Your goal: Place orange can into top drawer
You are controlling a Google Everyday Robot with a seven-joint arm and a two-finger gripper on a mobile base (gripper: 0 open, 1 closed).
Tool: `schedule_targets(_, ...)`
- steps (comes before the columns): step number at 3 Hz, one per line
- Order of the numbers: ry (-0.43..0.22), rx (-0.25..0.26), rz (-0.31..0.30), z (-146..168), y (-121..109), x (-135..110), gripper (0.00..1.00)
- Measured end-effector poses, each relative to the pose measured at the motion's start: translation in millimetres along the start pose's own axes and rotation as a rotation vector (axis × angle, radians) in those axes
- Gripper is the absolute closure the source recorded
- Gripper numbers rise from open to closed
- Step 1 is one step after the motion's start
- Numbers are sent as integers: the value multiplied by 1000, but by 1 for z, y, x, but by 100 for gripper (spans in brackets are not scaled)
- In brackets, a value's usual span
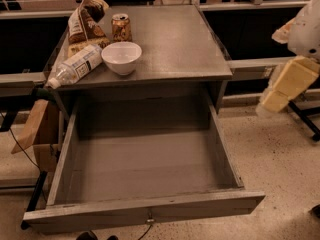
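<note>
On tabletop back left, orange can upright, top drawer open, hand at right, grip cannot tell.

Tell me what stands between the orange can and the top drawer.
The white bowl sits just in front of the orange can, between it and the open top drawer. The gripper hangs right of the table, far from both.
</note>
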State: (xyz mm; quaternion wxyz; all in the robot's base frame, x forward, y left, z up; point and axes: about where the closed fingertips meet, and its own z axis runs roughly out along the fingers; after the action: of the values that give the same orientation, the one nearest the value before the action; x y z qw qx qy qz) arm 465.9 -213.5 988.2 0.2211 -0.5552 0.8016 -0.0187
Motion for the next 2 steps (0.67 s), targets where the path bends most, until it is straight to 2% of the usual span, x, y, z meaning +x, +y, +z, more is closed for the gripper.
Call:
schedule_targets(1, -155, -15, 107, 23, -33, -40, 0)
schedule_targets(2, -298, -57, 194, 43, -63, -90, 0)
